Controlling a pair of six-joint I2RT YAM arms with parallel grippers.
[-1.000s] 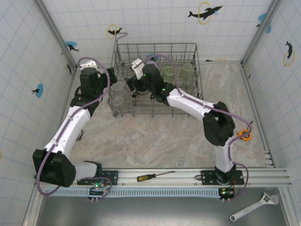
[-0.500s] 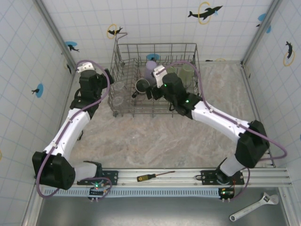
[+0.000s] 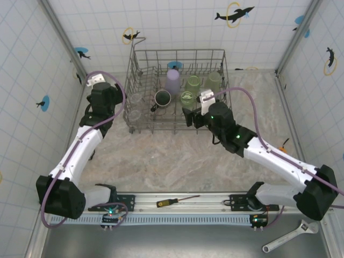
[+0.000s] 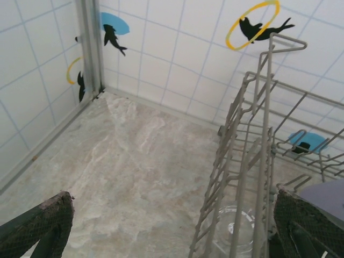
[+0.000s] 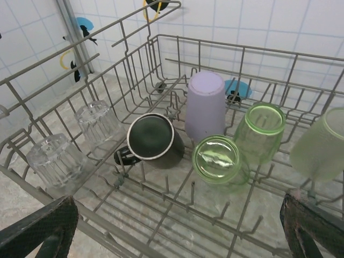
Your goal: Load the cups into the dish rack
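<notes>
The dish rack (image 3: 177, 52) stands at the back of the table, a grey wire basket. Inside it are a lavender cup (image 3: 172, 81), a black mug (image 3: 163, 97), three green tumblers (image 3: 187, 99) (image 3: 193, 83) (image 3: 214, 80) and two clear glasses (image 3: 137, 98) (image 3: 133, 114). My right gripper (image 3: 194, 116) hovers open at the rack's near side, nothing between its fingers; its wrist view looks down on the mug (image 5: 152, 140), the lavender cup (image 5: 205, 105) and a tumbler (image 5: 217, 159). My left gripper (image 3: 110, 87) is open and empty, just left of the rack (image 4: 252, 140), beside a clear glass (image 4: 234, 228).
Tiled walls close in the table on three sides, close to the rack's left and back. A screwdriver (image 3: 174, 201) lies on the rail by the arm bases, a wrench (image 3: 290, 236) in front of it. An orange object (image 3: 278, 153) sits at the right.
My right gripper has drawn back out of the rack to its near side, open, and a green tumbler stands where it was. The left gripper has shifted slightly left.
</notes>
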